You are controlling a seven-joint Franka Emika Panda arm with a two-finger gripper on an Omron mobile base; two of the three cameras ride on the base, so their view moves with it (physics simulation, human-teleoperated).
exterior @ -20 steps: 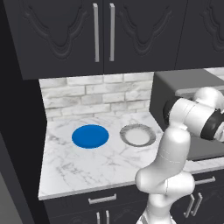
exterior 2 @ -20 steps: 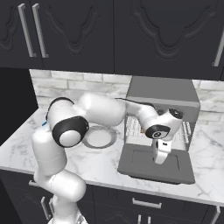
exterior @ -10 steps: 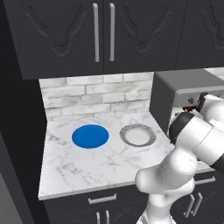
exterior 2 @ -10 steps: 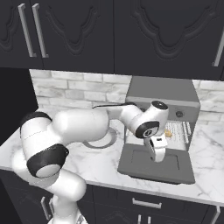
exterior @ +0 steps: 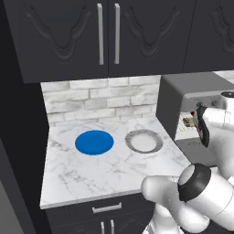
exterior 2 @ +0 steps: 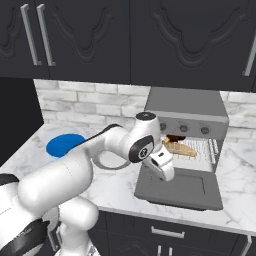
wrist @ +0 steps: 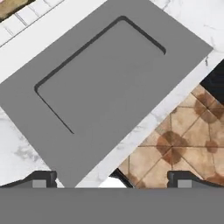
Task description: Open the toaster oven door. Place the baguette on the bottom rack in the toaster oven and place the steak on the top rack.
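The toaster oven [exterior 2: 186,107] stands on the counter. Its door [exterior 2: 181,188] lies folded down flat in front of it, window facing up. Inside, the tan baguette [exterior 2: 182,149] lies on a wire rack, and the dark steak [exterior 2: 174,138] sits just above it under the knob strip. My gripper [exterior 2: 168,173] hangs open over the left part of the door, holding nothing. In the hand view the door [wrist: 105,83] lies below the gripper [wrist: 112,181], with the fingertips [wrist: 41,180] wide apart.
A blue plate [exterior: 94,142] and a grey-rimmed plate [exterior: 144,140] lie on the marble counter [exterior: 91,173] left of the oven. Dark cabinets [exterior: 105,36] hang above. Past the counter edge, tiled floor [wrist: 183,135] shows in the hand view.
The arm has swung round and the hand has drawn back leftward from the oven opening to above the door's left side. The gripper stayed open; the food has not moved.
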